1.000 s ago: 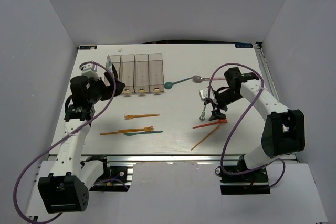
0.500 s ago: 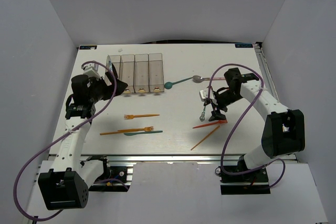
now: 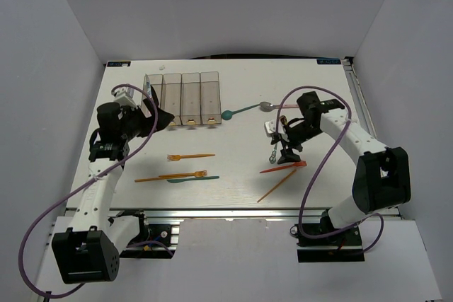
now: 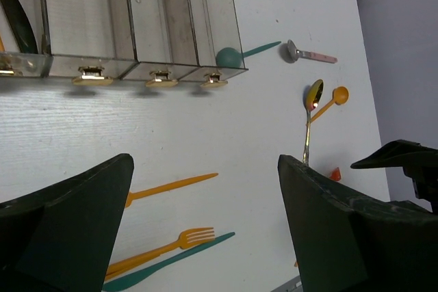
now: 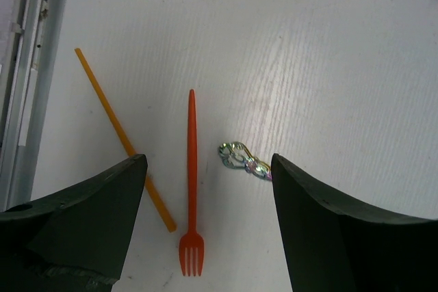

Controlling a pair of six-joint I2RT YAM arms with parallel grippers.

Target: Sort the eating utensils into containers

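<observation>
Right gripper [image 5: 209,227] hangs spread wide over the red fork [image 5: 191,169], so I'd drop straight and pinch mid-handle, clear of the metallic spoon [image 5: 243,158].

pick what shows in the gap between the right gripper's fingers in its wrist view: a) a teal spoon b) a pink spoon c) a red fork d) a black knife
c, the right wrist view shows a red fork lying tines toward the camera, below and between the open fingers of the right gripper.
</observation>
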